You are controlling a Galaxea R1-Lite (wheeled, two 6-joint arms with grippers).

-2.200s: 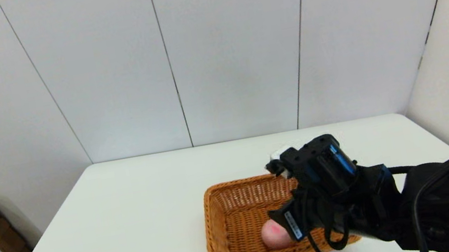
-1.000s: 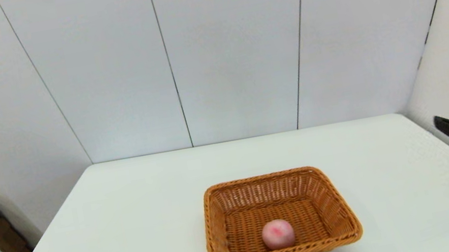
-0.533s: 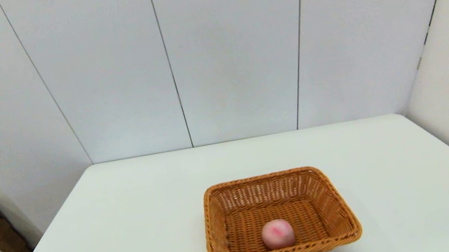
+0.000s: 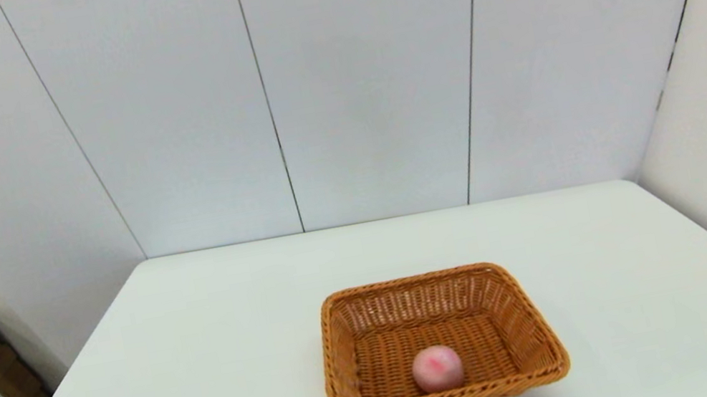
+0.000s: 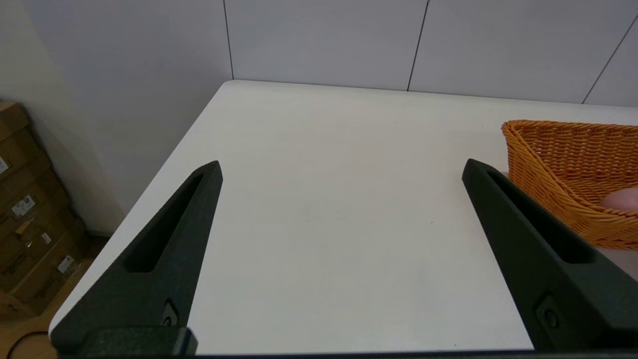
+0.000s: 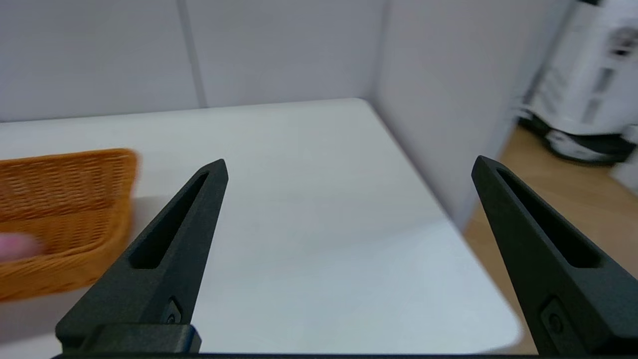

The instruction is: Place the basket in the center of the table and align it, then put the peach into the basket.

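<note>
Right wrist view: right gripper (image 6: pixel 349 167) has its fingers spread wide, nothing between them, hanging over the right side of the table (image 6: pixel 309 209), off to the side of the wicker basket (image 6: pixel 65 199); not in the head view. Left wrist view: left gripper (image 5: pixel 341 167) also spread wide and empty, over the left part of the table, basket rim just past one finger. It is out of the head view too.

Head view: basket (image 4: pixel 440 339) sits flat, roughly mid-table, slightly nearer the front edge and a bit right of the centreline, long sides about square with the table edges. Peach (image 4: pixel 437 368) lies on the basket floor toward the near wall, clear of the rim.

Judgement: both parts of the task look done; the step in hand is just clearing away and parking. To do it well: keep both grippers apart from the basket, bring the arms off sideways rather than across it, and avoid clipping the flared braided rim, since a light wicker tray would slide or skew easily and the round peach could roll. No regrasp looks needed.
</note>
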